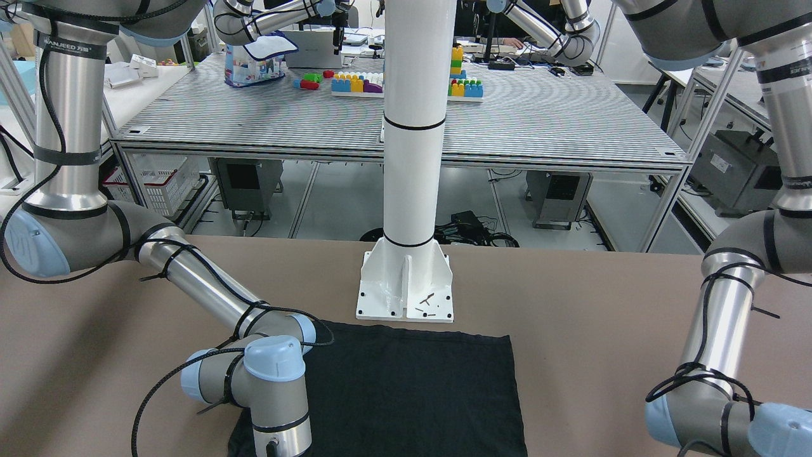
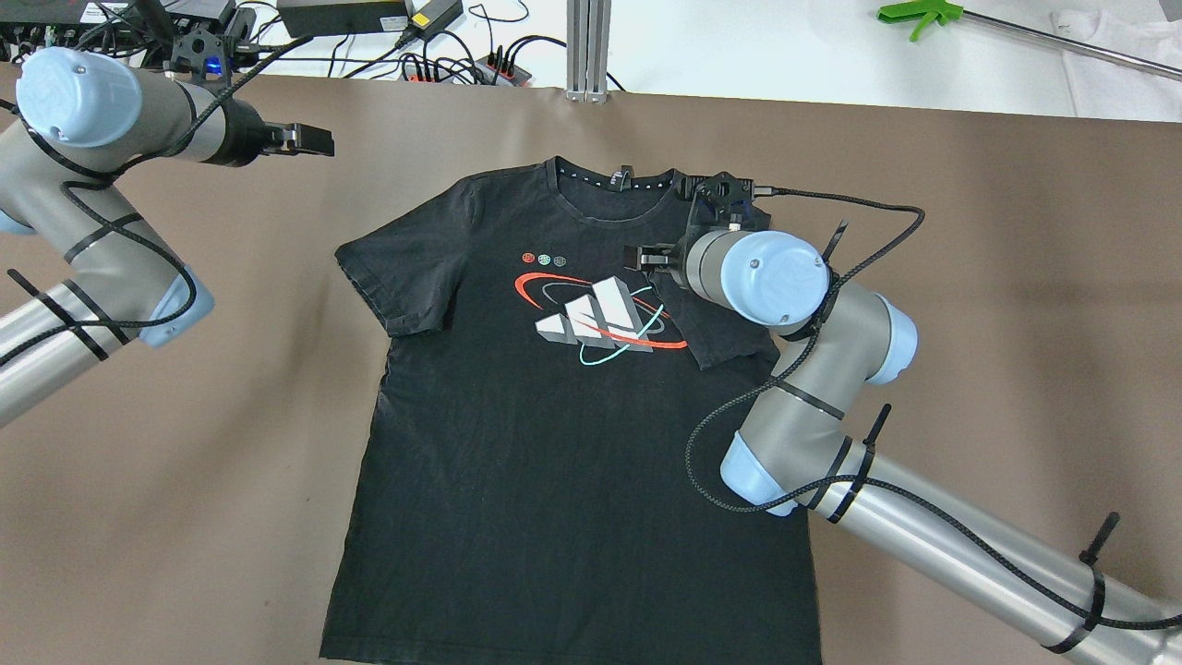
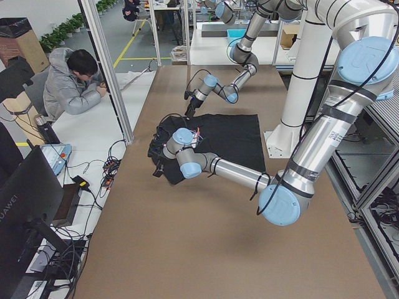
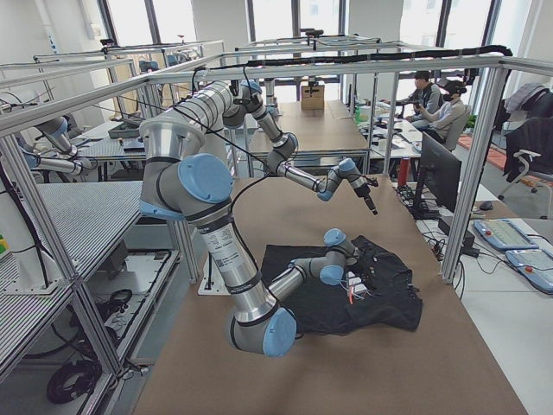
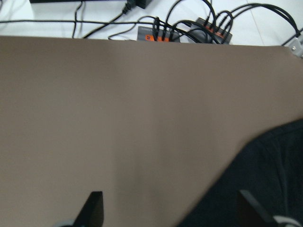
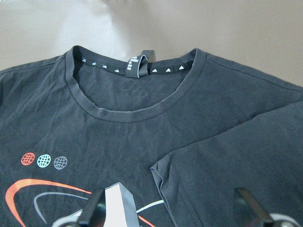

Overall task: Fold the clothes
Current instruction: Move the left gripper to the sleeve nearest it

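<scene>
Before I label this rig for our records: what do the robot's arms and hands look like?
The left arm and right arm are silver tubes with grey rounded joints, pale blue caps and black bands. A black braided cable runs along each, zip-tied. The left hand and right hand are black, two-fingered.

The T-shirt (image 2: 517,443) is matt black cloth, soft, faintly faded and finely creased. Its collar (image 6: 135,113), at the shirt's 12 o'clock in the overhead view, is ribbed knit. The chest print (image 2: 600,319) looks flatter and smoother than the cloth. The table cover (image 2: 185,480) is a smooth, matt brown sheet. The right arm (image 2: 970,563) is satin bare metal, its joint cap (image 2: 771,275) slightly glossy pale blue plastic. The post (image 1: 412,127) is glossy white-painted metal.
</scene>
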